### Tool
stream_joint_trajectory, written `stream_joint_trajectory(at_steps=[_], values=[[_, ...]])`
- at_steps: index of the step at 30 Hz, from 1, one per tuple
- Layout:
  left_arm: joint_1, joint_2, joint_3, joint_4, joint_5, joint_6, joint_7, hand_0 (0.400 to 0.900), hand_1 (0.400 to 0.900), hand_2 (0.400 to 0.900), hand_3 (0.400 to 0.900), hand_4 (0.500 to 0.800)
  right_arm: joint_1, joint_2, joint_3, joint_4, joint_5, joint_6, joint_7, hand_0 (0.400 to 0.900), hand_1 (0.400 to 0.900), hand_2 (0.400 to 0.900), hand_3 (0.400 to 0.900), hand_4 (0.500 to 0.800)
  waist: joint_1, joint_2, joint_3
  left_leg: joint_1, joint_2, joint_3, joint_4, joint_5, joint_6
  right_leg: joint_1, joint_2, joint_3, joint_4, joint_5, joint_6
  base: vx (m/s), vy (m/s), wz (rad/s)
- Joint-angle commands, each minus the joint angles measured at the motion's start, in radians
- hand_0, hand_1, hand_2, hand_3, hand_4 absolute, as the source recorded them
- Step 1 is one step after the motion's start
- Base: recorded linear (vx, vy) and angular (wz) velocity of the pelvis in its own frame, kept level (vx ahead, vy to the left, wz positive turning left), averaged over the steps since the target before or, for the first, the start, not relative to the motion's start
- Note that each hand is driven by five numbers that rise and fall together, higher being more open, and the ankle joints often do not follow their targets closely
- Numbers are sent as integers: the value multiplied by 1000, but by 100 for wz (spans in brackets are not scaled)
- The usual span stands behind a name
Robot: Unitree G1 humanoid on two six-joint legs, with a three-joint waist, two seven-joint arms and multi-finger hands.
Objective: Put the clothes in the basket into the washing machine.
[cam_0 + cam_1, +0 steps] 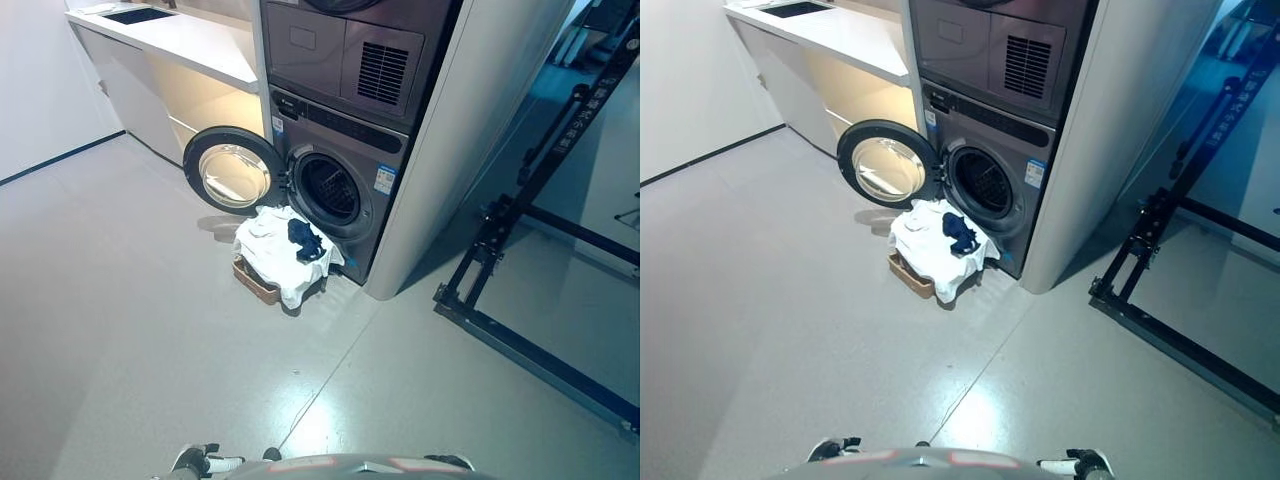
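A grey front-loading washing machine (pixel 345 150) stands at the back. Its round door (pixel 232 170) is swung open to the left and the drum opening (pixel 330 190) shows dark. A brown basket (pixel 257 282) sits on the floor just in front of the drum. White clothes (pixel 268 248) are heaped over it, with a dark blue garment (pixel 306 240) on top. My left hand (pixel 203 462) and right hand (pixel 1080 465) show only at the bottom edge, far from the basket.
A second machine (pixel 345 45) is stacked on the washer. A white counter (pixel 185 40) with cabinets runs along the left of it. A white wall panel (pixel 460 170) flanks the right. A black metal frame (pixel 510 240) stands on the floor at right.
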Motion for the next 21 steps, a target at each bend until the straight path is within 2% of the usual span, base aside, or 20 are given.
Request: stream_joint_trajectory(at_steps=[1,4,5,8,10,12,14,15,16,19,21], values=[[-40,-15,19,70,-12,2,10,900,900,900,900,800,-47,-54,17,33,-23,6,-11,900,900,900,900,800,-10,26,13,-36,-58,-56,2,-16,36,-72,-35,26,195,65,82,16,123,-5],[-45,-9,10,62,-5,-1,11,900,900,900,900,800,-48,-61,0,35,-12,4,-11,900,900,900,900,800,-18,29,27,-28,-76,-62,2,-20,50,-126,-62,36,308,139,95,34,154,6],[-46,-9,10,59,-14,-2,8,900,900,900,900,800,-46,-68,-6,37,-7,3,-11,900,900,900,900,800,-28,35,46,-14,-88,-70,2,-25,65,-177,-79,61,404,236,98,26,156,9],[-54,-5,8,52,-25,1,9,900,900,900,900,800,-51,-72,-10,35,1,2,-18,900,900,900,900,800,-35,54,72,-5,-81,-80,2,-28,70,-240,-72,64,478,232,83,40,139,8],[-67,-5,2,53,-24,-1,11,900,900,900,900,800,-49,-72,-17,45,19,0,-22,900,900,900,900,800,-52,57,76,11,-86,-100,2,-47,66,-297,-53,45,401,189,66,154,32,20],[-72,-6,3,52,-26,-4,12,900,900,900,900,800,-48,-73,-18,46,25,-1,-23,900,900,900,900,800,-62,54,79,22,-89,-111,2,-60,62,-303,-46,44,330,185,63,161,-46,20],[-83,-10,0,48,-28,-6,15,900,900,900,900,800,-50,-73,-20,47,34,-2,-26,900,900,900,900,800,-81,44,88,49,-99,-137,2,-88,57,-347,-33,64,170,232,74,338,-97,40],[-97,-9,0,47,-27,-6,21,900,900,900,900,800,-54,-73,-23,47,43,1,-29,900,900,900,900,800,-103,34,95,81,-108,-159,2,-116,50,-385,-32,85,77,288,91,437,-113,53],[-100,-10,1,50,-26,-5,25,900,900,900,900,800,-54,-74,-27,49,43,3,-30,900,900,900,900,800,-114,32,96,104,-107,-171,2,-135,46,-397,-29,84,33,311,96,343,-82,40],[-102,-17,4,51,-24,-5,24,900,900,900,900,800,-50,-82,-40,59,46,7,-31,900,900,900,900,800,-129,38,93,146,-102,-194,2,-167,39,-399,-18,54,2,325,100,298,-73,28],[-96,-26,1,51,-20,-5,23,900,900,900,900,800,-36,-92,-51,69,47,4,-33,900,900,900,900,800,-142,44,66,181,-95,-221,2,-195,35,-374,0,65,2,312,83,426,-130,44]])
